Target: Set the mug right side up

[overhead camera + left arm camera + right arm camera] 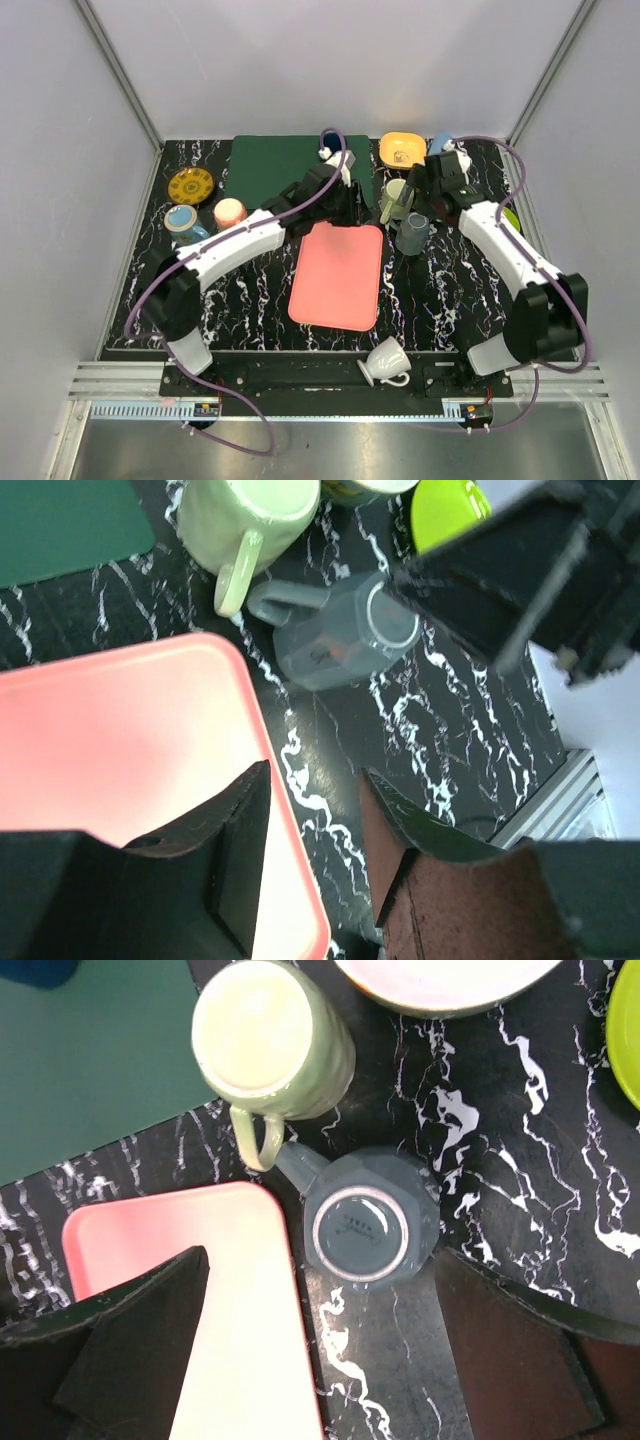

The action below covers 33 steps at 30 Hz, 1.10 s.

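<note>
Green mug and lime bowl partly beyond top edge

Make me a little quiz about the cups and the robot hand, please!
1. True or false: the grey mug stands upside down.
2. Pick one: the right gripper above the grey mug is A) open B) shut on it.
3. Fill in: the grey mug's handle points toward the ____ mug.

Key: 1 true. 2 A. 3 green; it points at the green mug.
</note>
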Motion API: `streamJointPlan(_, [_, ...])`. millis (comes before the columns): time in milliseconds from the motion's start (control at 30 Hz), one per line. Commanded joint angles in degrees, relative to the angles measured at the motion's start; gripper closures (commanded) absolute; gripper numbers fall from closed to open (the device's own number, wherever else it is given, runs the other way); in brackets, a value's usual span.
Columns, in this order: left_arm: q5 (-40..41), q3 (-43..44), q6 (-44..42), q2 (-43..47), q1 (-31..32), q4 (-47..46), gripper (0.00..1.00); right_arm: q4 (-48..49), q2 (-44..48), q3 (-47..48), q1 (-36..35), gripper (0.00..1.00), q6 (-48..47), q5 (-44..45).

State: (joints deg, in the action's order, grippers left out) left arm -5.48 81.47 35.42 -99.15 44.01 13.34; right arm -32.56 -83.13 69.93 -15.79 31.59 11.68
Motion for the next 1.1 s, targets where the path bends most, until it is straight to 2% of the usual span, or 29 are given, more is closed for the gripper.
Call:
streamJointPlan(0, [5.12,-5.70,-0.70,5.10,0.38,1.42,0.57,-7.86,-5.63,4.60,-0.82,0.00,-3.47,5.62])
streamJointPlan(233, [5.30,-14.48,-0.35,12.14,-0.15,1.42,0.56,-9.10,-10.20,6.62,-0.82,0.00,-2.77,7.66])
streamJointPlan(433, [5.30,-18.01,-0.26,16.44,-0.50,1.42,0.55,-9.02,-13.72,8.99,-0.91,0.00,-2.68,7.21])
streamJointPlan(567, [5.39,-18.45,-0.79,17.76,-0.50,1.95,0.55,-10.59,-17.40,11.19,-0.91,0.03,-6.44,6.60])
streamJointPlan(700, [4.86,-18.98,-1.14,18.65,-0.50,1.69,0.55,-10.60,-17.94,10.32,-0.82,0.11,-8.56,6.51])
streamJointPlan(800, [3.72,-18.89,-1.40,18.47,-0.50,1.42,0.55,-9.99,-17.15,9.26,-0.82,0.26,-9.79,5.81])
streamJointPlan(833, [3.46,-18.81,-1.41,18.56,-0.50,1.42,0.55,-9.72,-16.72,8.48,-0.91,0.35,-10.58,5.81])
streamJointPlan(900, [3.19,-18.89,-1.75,18.65,-0.50,1.51,0.55,-9.11,-14.87,7.33,-0.82,0.39,-12.07,5.81])
streamJointPlan(1067, [1.96,-19.07,-1.58,18.21,-0.50,0.81,0.56,-8.49,-10.30,3.20,-1.08,0.43,-18.75,2.65])
